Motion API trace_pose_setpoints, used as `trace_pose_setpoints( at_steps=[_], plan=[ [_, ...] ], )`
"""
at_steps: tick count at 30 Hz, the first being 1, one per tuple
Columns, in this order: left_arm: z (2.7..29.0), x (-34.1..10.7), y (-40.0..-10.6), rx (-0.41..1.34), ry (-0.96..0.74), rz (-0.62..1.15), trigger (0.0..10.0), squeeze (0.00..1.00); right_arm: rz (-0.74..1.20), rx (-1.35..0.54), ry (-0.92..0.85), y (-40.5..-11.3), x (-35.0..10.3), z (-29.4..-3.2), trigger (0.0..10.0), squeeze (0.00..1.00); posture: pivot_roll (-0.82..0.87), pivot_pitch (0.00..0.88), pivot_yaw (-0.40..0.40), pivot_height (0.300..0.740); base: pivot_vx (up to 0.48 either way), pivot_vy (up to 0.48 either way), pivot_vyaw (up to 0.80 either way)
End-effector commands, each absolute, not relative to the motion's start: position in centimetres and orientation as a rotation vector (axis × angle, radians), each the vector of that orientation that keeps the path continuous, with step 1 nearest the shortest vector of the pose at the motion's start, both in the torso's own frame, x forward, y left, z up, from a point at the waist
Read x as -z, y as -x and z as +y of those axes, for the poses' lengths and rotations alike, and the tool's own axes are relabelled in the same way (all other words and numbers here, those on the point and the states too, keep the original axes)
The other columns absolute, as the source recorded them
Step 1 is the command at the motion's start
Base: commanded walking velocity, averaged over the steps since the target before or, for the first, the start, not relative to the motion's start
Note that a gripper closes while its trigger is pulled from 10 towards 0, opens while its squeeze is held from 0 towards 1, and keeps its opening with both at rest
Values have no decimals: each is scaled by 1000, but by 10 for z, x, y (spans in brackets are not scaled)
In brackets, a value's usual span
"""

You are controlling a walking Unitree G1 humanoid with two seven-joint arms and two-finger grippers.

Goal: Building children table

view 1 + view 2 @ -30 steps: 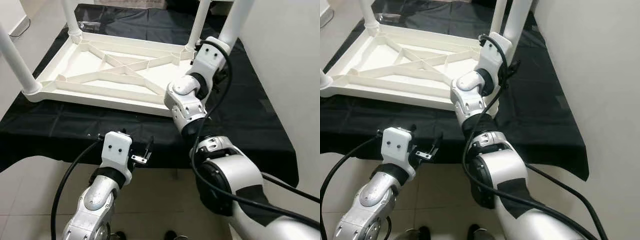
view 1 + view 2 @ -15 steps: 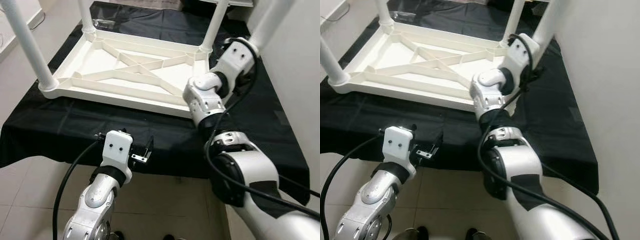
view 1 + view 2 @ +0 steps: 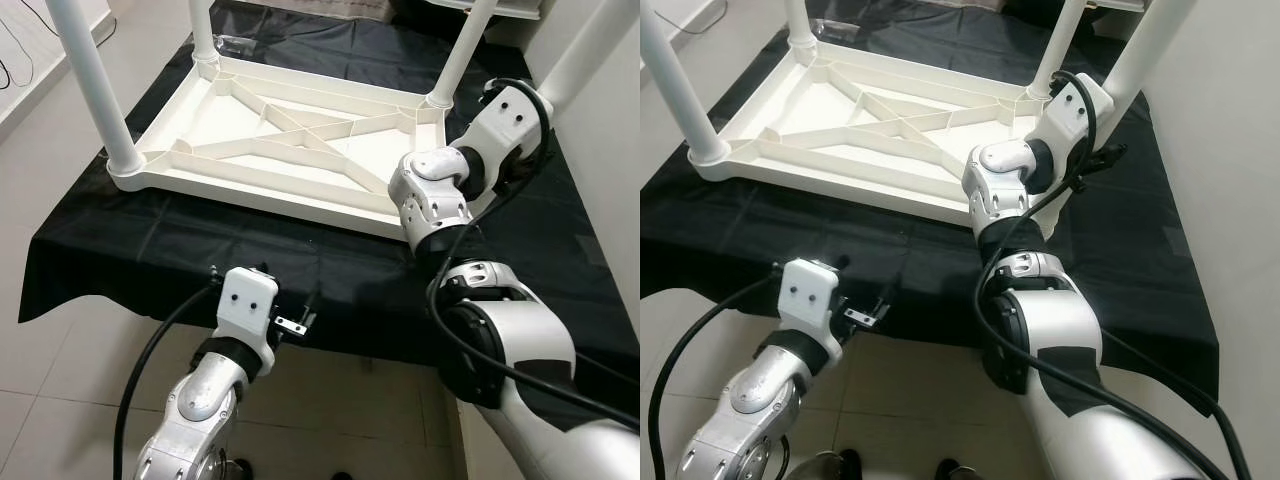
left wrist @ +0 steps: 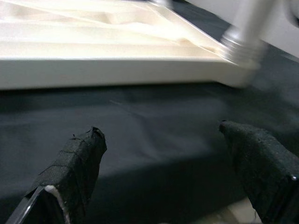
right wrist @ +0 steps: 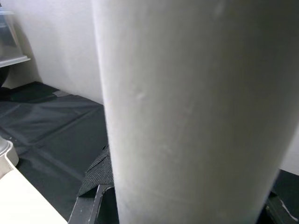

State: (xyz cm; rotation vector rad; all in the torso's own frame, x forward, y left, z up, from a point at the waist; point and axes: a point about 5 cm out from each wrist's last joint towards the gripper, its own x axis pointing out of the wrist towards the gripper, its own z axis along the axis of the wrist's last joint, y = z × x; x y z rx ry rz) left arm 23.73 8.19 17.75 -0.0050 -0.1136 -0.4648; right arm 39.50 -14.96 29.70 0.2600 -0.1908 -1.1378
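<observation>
A white children's table (image 3: 290, 150) lies upside down on a black cloth (image 3: 130, 240). Three white legs stand in its corners: near left (image 3: 95, 90), far left (image 3: 203, 35) and far right (image 3: 458, 50). My right gripper (image 5: 187, 203) is shut around a fourth white leg (image 3: 1148, 50), which tilts up beside the table's right side. One black finger (image 3: 1106, 156) sticks out past the wrist. The leg's lower end is hidden behind my right arm. My left gripper (image 4: 160, 129) hangs open and holds nothing, low at the cloth's front edge (image 3: 297, 322).
A pale wall (image 3: 1230, 150) runs close along the right side of the cloth. Tiled floor (image 3: 50, 330) lies in front and to the left. A clear plastic bag (image 3: 238, 42) lies on the cloth behind the table.
The camera has moved, so the whole scene sits further right. My right wrist with the leg has swung right, away from the far right corner. The left gripper stays open.
</observation>
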Motion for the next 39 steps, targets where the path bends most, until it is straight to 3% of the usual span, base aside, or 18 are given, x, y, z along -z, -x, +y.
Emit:
trace_pose_setpoints(
  at_steps=[1, 7, 14, 19, 20, 24, 30, 39],
  plan=[
    [73, -166, -230, 550, 11, -54, 10000, 0, 46, 1161, -185, -394, -239, -155, 10000, 0, 126, 240, -79, 740, 0, 0, 0],
    [67, -160, -224, 587, -25, -48, 10000, 0, 44, 1116, -204, -396, -241, -146, 10000, 0, 126, 236, -78, 740, 0, 0, 0],
    [67, -159, -225, 585, -32, -49, 10000, 0, -101, 1099, -153, -397, -271, -140, 10000, 0, 124, 225, -74, 740, 0, 0, 0],
    [68, -157, -227, 584, -41, -48, 10000, 0, -250, 1094, -205, -396, -312, -142, 10000, 0, 121, 219, -71, 740, 0, 0, 0],
    [69, -156, -226, 586, -46, -47, 10000, 0, -340, 1104, -219, -392, -337, -144, 10000, 0, 118, 222, -72, 740, 0, 0, 0],
    [68, -156, -226, 589, -49, -47, 10000, 0, -388, 1103, -240, -390, -353, -146, 10000, 0, 118, 225, -72, 740, 0, 0, 0],
    [68, -155, -225, 591, -51, -46, 10000, 0, -382, 1103, -236, -390, -351, -146, 10000, 0, 115, 229, -72, 740, 0, 0, 0],
    [69, -154, -226, 586, -56, -48, 10000, 0, -120, 1007, -156, -400, -284, -127, 10000, 0, 117, 236, -74, 740, 0, 0, 0]
  ],
)
